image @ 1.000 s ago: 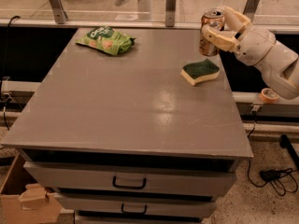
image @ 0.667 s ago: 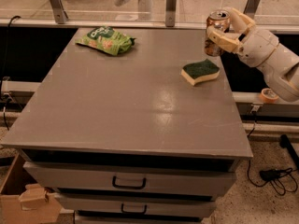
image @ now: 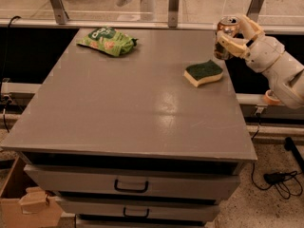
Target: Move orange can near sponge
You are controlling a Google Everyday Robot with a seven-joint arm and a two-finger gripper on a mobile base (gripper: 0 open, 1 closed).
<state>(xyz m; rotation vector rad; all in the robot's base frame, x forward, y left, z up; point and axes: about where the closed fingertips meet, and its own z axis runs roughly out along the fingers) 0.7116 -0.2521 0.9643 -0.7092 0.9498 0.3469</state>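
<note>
**Orange can point(image: 227, 26) has moved a touch to the right, towards the table's far right corner**

Since a second ago the gripper point(image: 231, 38) has carried it that small way along the back edge, and the can now stands straighter. The fingers are clamped around its middle, one across the front and one behind. That is a sideways hold that keeps the silver top up and the base free to be set down.

The can is held by the right-hand edge of the table point(image: 123, 127), just behind the sponge point(image: 203, 72) and apart from it. Its base is clear of the surface.

The sponge lies flat, green side up, with bare table in front and to its left — room enough, I would judge, to lower the can beside it. The green snack bag point(image: 107, 40) lies well away at the far left and is no obstacle.
</note>
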